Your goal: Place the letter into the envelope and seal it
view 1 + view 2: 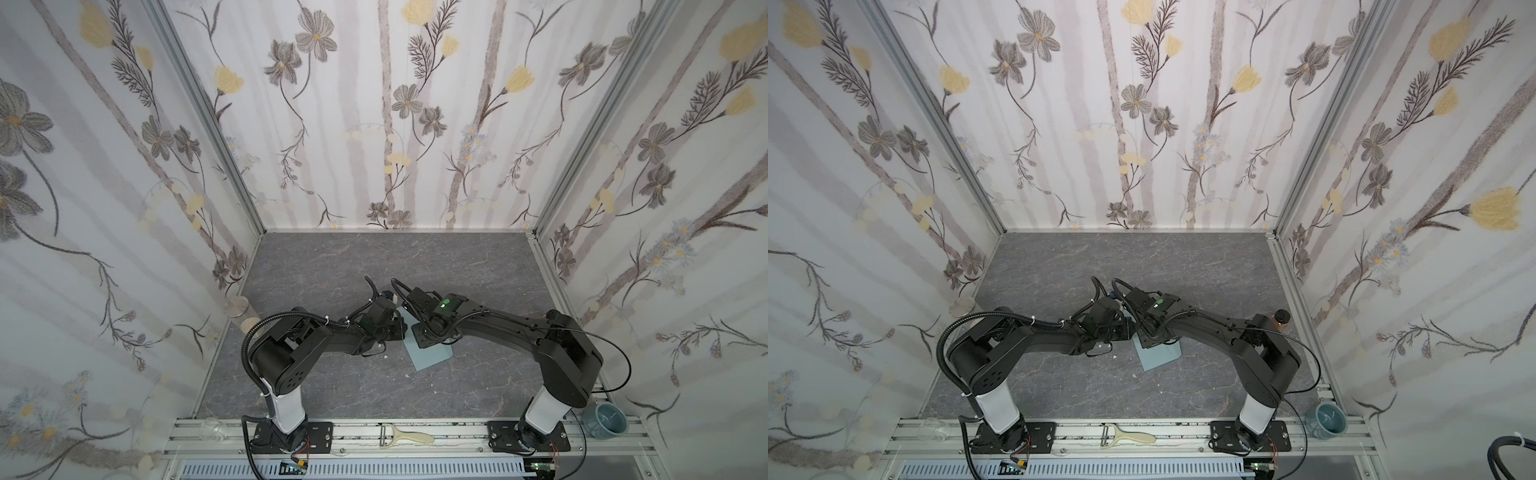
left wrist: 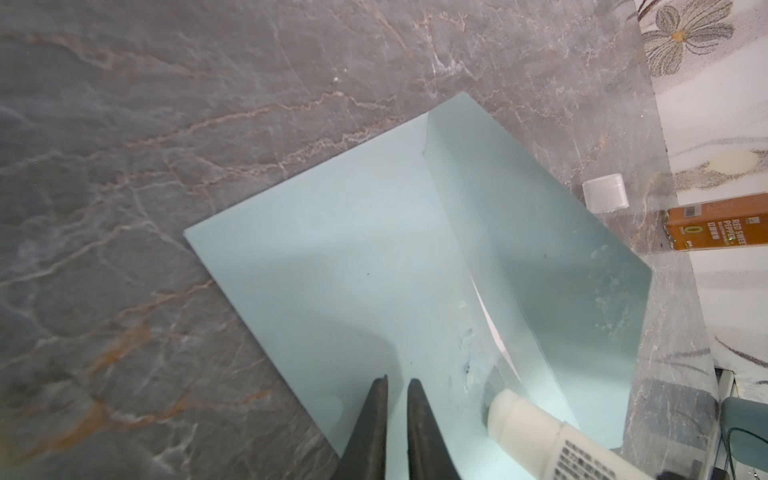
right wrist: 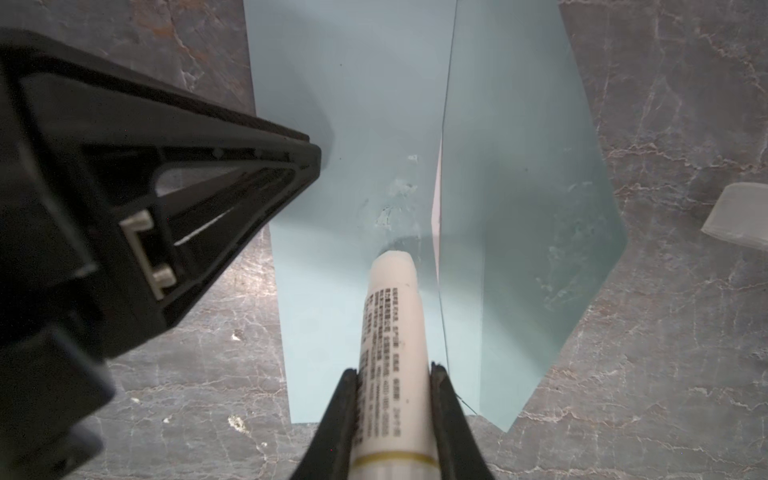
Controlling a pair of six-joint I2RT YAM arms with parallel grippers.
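The blue-grey envelope (image 1: 432, 353) (image 1: 1158, 353) lies flat mid-table under both wrists. Its pointed flap (image 2: 540, 249) (image 3: 519, 187) stands open and angled up. Only a thin white sliver of the letter (image 2: 492, 328) (image 3: 436, 199) shows at the envelope's mouth. My right gripper (image 3: 394, 368) is shut on a white glue stick (image 3: 392, 332) (image 2: 536, 428), whose tip rests on the envelope's body beside the mouth, among glue smears (image 3: 395, 203). My left gripper (image 2: 397, 380) (image 3: 311, 158) is shut to a thin slit, holds nothing, and its tips rest on the envelope's body.
A translucent cap (image 2: 604, 193) (image 3: 739, 216) lies on the table past the flap. A brown spice jar (image 2: 723, 226) (image 1: 1282, 320) stands near the right wall. A peeler (image 1: 405, 436), a teal cup (image 1: 606, 422) and a clear glass (image 1: 214, 428) sit on the front rail.
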